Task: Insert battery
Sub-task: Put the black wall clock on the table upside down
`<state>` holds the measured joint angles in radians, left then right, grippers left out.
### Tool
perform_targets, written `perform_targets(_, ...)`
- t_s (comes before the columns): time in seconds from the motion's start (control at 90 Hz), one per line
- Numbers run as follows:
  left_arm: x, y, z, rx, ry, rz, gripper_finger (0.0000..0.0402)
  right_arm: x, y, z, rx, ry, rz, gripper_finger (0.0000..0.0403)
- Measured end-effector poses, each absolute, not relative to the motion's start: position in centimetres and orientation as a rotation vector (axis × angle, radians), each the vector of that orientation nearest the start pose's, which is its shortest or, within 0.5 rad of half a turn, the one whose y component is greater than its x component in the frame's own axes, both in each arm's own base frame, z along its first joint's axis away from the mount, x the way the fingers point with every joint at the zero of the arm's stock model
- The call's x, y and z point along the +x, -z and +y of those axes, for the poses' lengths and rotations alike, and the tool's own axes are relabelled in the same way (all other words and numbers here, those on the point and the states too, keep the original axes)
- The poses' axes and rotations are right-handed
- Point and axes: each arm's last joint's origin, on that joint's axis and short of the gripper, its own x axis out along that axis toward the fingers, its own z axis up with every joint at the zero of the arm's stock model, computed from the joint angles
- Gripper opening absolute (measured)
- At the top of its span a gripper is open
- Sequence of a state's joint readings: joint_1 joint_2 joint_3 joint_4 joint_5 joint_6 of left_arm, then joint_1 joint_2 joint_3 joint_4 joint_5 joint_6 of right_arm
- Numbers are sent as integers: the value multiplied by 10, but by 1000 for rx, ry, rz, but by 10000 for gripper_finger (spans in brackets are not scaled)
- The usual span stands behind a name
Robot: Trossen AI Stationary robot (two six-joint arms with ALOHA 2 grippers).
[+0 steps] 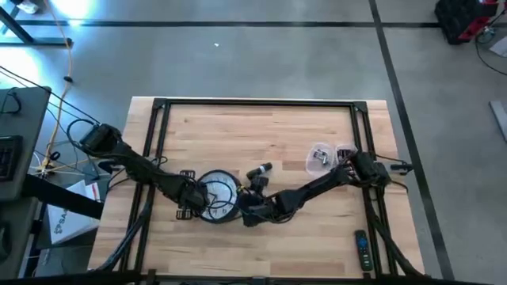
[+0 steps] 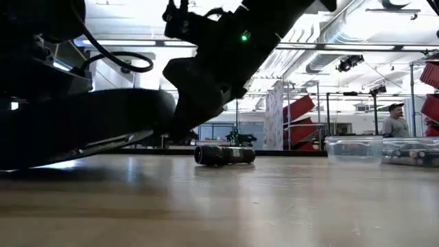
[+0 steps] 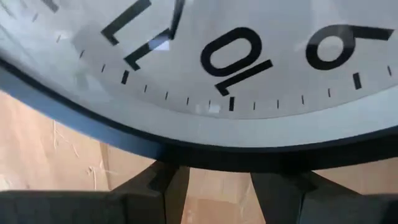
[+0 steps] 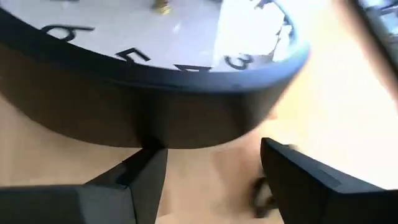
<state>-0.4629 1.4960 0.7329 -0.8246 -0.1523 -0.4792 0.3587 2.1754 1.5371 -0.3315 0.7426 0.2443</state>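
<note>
Clock (image 1: 215, 194) lies face up mid-table, flashlight (image 1: 260, 170) just beyond it, battery not yet inserted. Left gripper (image 3: 214, 186) and right gripper (image 4: 211, 168) stand open at opposite rims, gripping nothing. Turning the clock over and loading it seem left to do.

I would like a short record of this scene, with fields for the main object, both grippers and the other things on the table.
main object: round black-rimmed wall clock, face up, table centre
left gripper: open, at clock rim near the 10
right gripper: open, at clock rim near the 4
near clock: dark cylindrical item
right side: clear plastic containers
front right: black remote control
</note>
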Motion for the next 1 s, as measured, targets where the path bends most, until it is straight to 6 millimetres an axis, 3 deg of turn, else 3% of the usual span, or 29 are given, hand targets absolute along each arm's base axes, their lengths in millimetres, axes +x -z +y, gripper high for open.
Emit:
perform_targets(0.211,200,-145,-95,91,-120,1468,142,430,-156,149,-440,534,710,228)
perform_targets(0.578,205,-146,-97,82,-84,1431,142,432,-163,155,-812,533,719,228)
perform_targets(0.811,201,-146,-100,72,-88,1450,142,431,-164,155,-853,569,721,228)
perform_targets(1.0,199,-146,-101,75,-82,1459,142,431,-164,159,-960,496,752,228)
